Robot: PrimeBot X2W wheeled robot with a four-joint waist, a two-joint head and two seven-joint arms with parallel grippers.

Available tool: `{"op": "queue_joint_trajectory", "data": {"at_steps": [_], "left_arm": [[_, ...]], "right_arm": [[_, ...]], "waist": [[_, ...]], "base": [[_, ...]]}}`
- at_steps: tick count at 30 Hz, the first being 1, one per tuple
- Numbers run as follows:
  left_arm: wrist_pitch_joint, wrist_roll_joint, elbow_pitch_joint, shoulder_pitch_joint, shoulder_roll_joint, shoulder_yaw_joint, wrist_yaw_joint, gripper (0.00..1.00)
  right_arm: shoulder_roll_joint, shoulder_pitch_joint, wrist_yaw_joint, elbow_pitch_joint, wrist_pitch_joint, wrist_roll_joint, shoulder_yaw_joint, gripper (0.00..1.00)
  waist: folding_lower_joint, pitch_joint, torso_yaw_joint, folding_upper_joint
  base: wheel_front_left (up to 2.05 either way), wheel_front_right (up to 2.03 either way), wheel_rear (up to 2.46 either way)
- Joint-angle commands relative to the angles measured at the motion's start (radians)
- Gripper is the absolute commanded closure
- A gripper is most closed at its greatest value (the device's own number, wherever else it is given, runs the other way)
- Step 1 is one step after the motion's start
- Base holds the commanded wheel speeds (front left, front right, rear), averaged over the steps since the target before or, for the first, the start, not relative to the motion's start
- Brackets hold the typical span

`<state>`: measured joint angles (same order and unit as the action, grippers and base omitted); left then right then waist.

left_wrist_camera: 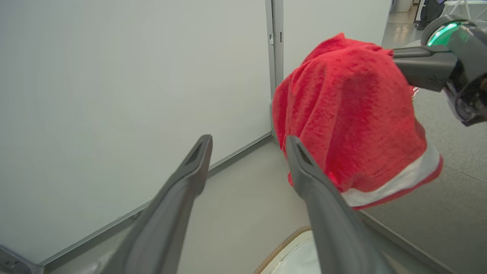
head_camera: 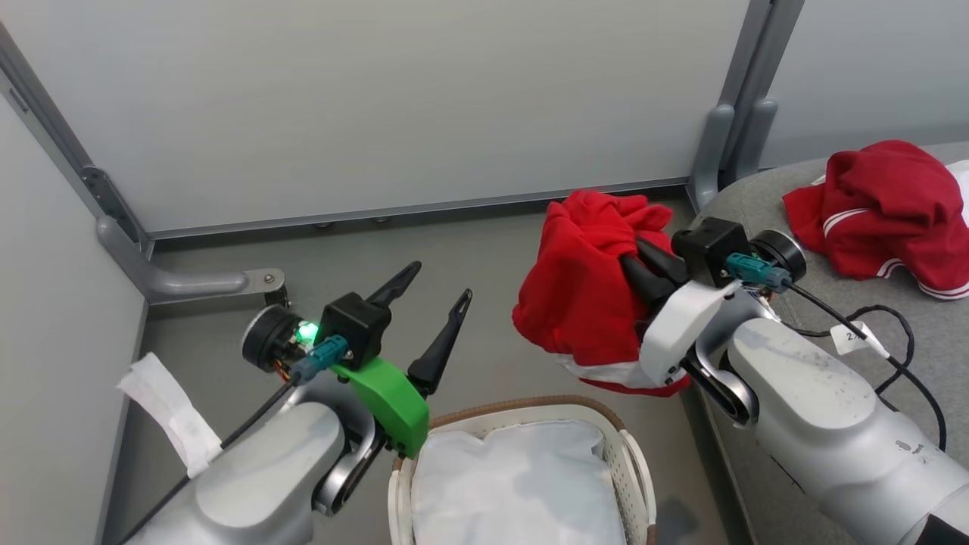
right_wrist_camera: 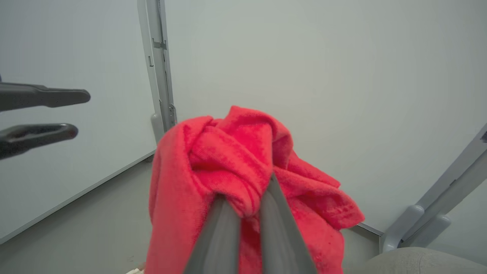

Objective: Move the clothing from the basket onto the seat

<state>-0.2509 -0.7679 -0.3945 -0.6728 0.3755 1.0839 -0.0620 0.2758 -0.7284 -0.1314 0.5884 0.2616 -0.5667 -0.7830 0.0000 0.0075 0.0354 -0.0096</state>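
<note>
right gripper [head_camera: 636, 253] clenched on a bunched bright red fleecy garment with white stripe trim [head_camera: 583, 295], holding it in the air over the grey floor [head_camera: 484, 257], between the small oval white perforated plastic basket with a brown woven rim [head_camera: 530, 407] and the large grey fabric-upholstered seat cushion [head_camera: 950, 333]. the two dark fingers pinch a fold near the top of the bundle, so the rest hangs free with the white hem lowest and clear of the basket rim, a hold that looks suited to carrying it sideways to the seat. the left gripper [head_camera: 439, 281] is spread wide and empty just beside the cloth, not touching it, probably kept out of the way of the carry. inside the basket the plain white cloth liner [head_camera: 515, 477] lies bare where it can be seen. a second red garment with white stripes [head_camera: 886, 204] lies crumpled on the seat, well apart from the held one. by the look of things the task is close to done: what remains is to bring the right arm over the cushion and let the cloth drop
</note>
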Motion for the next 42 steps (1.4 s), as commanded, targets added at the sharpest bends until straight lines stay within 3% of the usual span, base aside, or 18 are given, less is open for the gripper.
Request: {"op": "queue_joint_trajectory", "data": {"at_steps": [1, 13, 32, 36, 42], "left_arm": [[-0.008, -0.002, -0.005, 0.03, -0.011, -0.008, -0.011, 0.0], [-0.014, 0.075, 0.019, 0.131, -0.074, -0.092, 0.007, 0.0], [-0.015, 0.201, 0.006, 0.116, -0.137, -0.179, 0.052, 0.0], [-0.015, 0.215, -0.016, 0.106, -0.151, -0.173, 0.068, 0.0], [-0.015, 0.234, -0.032, 0.106, -0.169, -0.177, 0.082, 0.0]], "right_arm": [[0.008, 0.024, 0.001, 0.0, 0.005, 0.016, 0.026, 1.0], [0.013, 0.092, 0.001, -0.017, 0.005, 0.097, 0.177, 1.0], [0.027, 0.17, 0.001, -0.086, 0.005, 0.201, 0.421, 1.0], [0.013, 0.184, 0.001, -0.101, 0.005, 0.221, 0.461, 1.0], [0.02, 0.18, 0.001, -0.103, 0.005, 0.246, 0.489, 1.0]], "waist": [[0.0, 0.001, -0.001, 0.0096], [0.0, 0.027, -0.046, 0.0096], [0.0, 0.19, -0.387, 0.0096], [0.0, 0.216, -0.426, 0.0096], [0.0, 0.239, -0.432, 0.0096]], "base": [[0.0, 0.0, 0.0], [0.0, 0.0, 0.0], [0.0, 0.0, 0.0], [0.0, 0.0, 0.0], [0.0, 0.0, 0.0]]}}
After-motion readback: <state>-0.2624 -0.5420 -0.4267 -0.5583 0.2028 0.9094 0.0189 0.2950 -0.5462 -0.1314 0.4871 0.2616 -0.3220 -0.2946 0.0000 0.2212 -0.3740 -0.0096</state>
